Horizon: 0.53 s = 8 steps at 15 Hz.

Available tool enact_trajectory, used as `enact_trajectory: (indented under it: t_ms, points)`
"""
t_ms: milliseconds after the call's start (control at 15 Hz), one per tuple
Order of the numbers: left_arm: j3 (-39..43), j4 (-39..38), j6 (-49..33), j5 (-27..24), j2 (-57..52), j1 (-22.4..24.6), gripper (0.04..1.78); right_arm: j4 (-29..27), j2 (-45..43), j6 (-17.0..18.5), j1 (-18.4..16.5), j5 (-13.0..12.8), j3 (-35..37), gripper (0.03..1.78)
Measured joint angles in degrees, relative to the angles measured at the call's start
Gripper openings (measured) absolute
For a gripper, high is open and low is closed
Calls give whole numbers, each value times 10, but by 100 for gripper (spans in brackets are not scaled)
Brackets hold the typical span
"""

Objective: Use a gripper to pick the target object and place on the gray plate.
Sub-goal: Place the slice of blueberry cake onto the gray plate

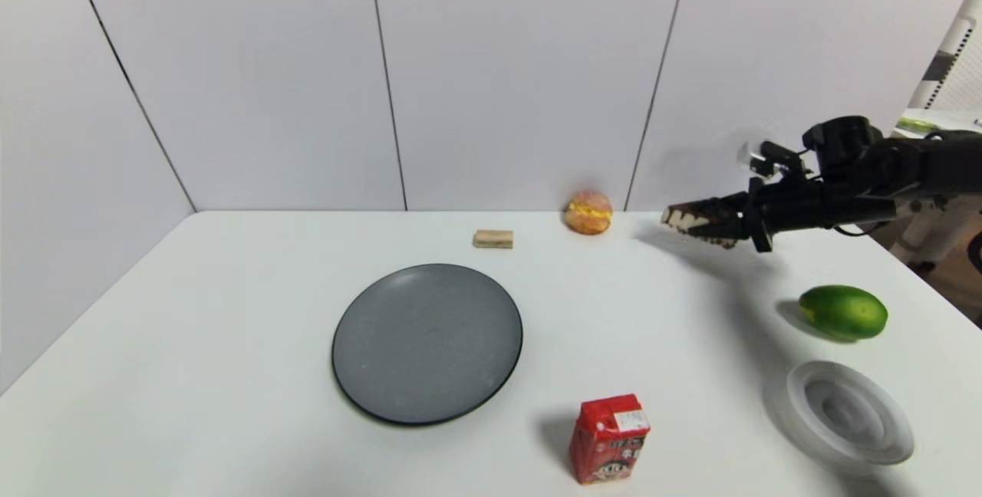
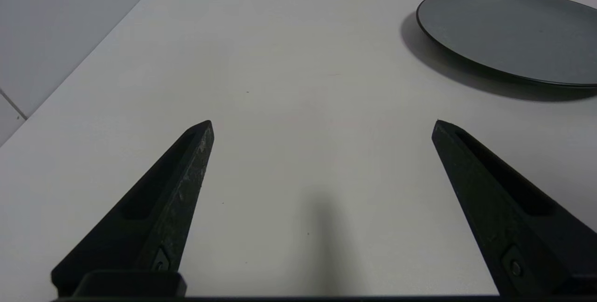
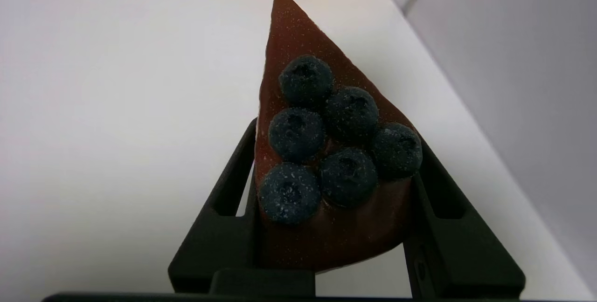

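My right gripper (image 1: 710, 227) is shut on the cake slice (image 1: 687, 217) and holds it above the table at the back right, right of the orange bun. In the right wrist view the slice (image 3: 322, 153) shows its dark chocolate top and several blueberries, gripped on both sides between the black fingers (image 3: 233, 190), tip pointing away from the wrist. The gray plate (image 1: 427, 343) lies flat and empty at the table's middle, well to the left of the gripper; its rim also shows in the left wrist view (image 2: 508, 31). My left gripper (image 2: 322, 127) is open and empty over bare table, left of the plate.
An orange bun (image 1: 588, 212) and a tan wafer block (image 1: 492, 238) sit at the back. A green fruit (image 1: 842, 311) and a white ringed disc (image 1: 850, 411) lie at the right. A red drink carton (image 1: 608, 437) stands in front. White walls bound the table behind and left.
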<state>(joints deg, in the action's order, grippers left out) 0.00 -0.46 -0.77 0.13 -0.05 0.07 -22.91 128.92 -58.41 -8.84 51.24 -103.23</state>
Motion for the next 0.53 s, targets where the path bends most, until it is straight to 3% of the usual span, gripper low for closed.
enact_trajectory:
  t_ms: [200, 533]
  points:
    - [0, 0, 0, 0, 0, 0, 169, 0, -73, 3, 44, 28, 56, 79]
    - [0, 0, 0, 0, 0, 0, 169, 7, -162, 5, 168, 38, 160, 79]
